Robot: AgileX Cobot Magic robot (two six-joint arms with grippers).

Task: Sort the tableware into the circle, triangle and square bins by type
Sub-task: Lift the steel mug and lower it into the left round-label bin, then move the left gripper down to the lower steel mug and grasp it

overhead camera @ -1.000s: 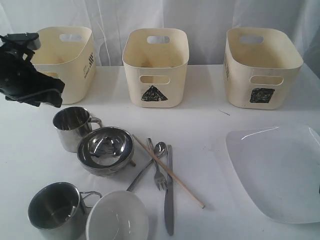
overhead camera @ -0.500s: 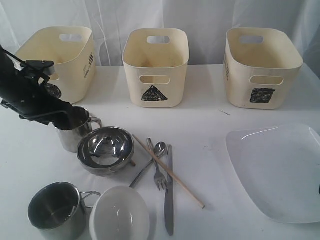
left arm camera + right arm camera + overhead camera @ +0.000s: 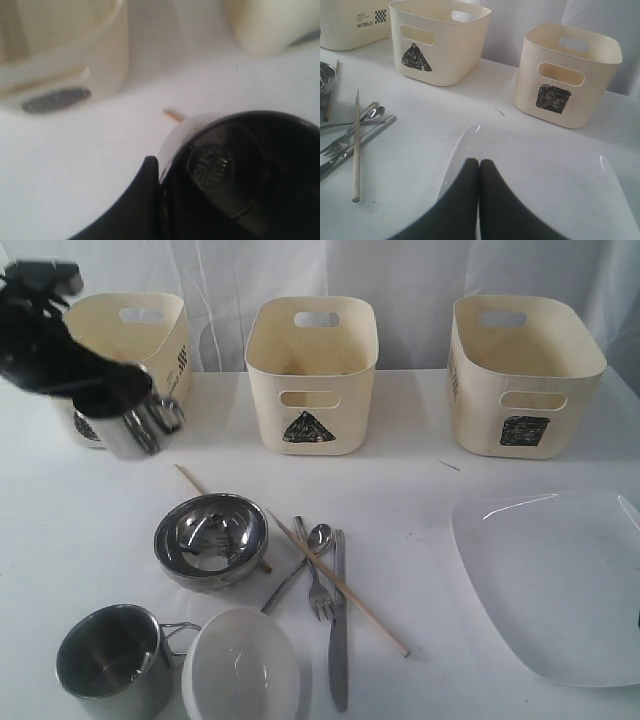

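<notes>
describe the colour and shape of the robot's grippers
Both are black. The right gripper has two smooth fingers that taper to narrow tips. The left gripper looks bulky and angular in the exterior view, though blurred; no markings or cables show clearly.

Soft, even light filled every view, bright on the white table (image 3: 420,490), and shadows under the dishes were faint. A thin streak of glare crossed the plate (image 3: 560,580); the steel bowl (image 3: 210,535) carried mirror highlights. In the exterior view the left claw (image 3: 125,400) and its mug (image 3: 140,428) were smeared. The left wrist view was out of focus, the bin (image 3: 65,55) soft-edged; the right wrist view was sharp.
</notes>
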